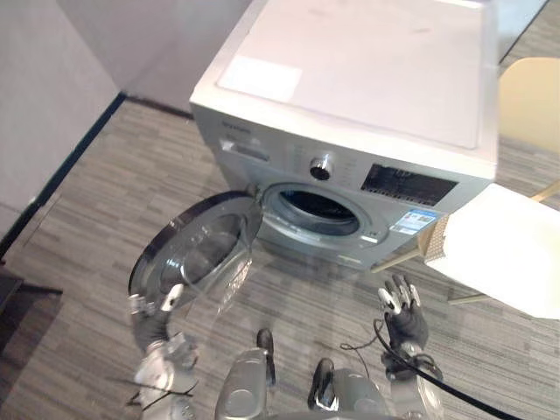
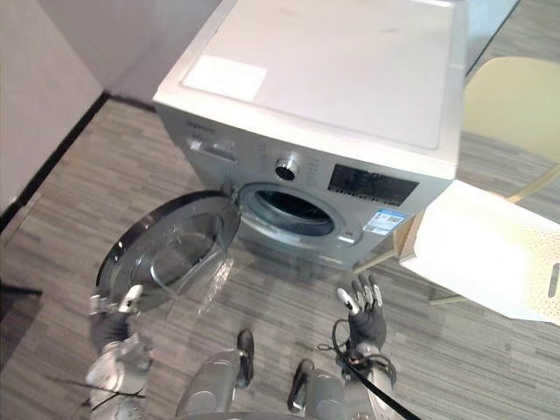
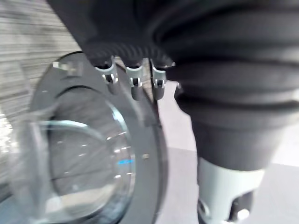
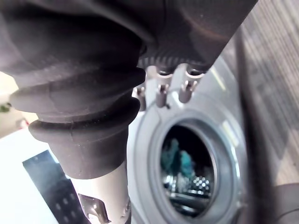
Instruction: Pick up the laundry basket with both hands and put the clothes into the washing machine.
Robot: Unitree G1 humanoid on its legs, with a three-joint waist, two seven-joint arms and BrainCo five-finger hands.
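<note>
White perforated plastic laundry basket (image 2: 490, 254) looks light but stiff, so you should take opposite rim edges, your left hand (image 1: 156, 308) and right hand (image 2: 363, 313) both open-fingered, empty.

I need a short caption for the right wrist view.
Right hand before the open washing machine, teal clothes in its drum.

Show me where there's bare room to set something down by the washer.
Bare floor: before the drum opening, between door and right hand; also left of the door, up to the wall. The washer top is bare too. Crowded: basket and chair at its right.
</note>
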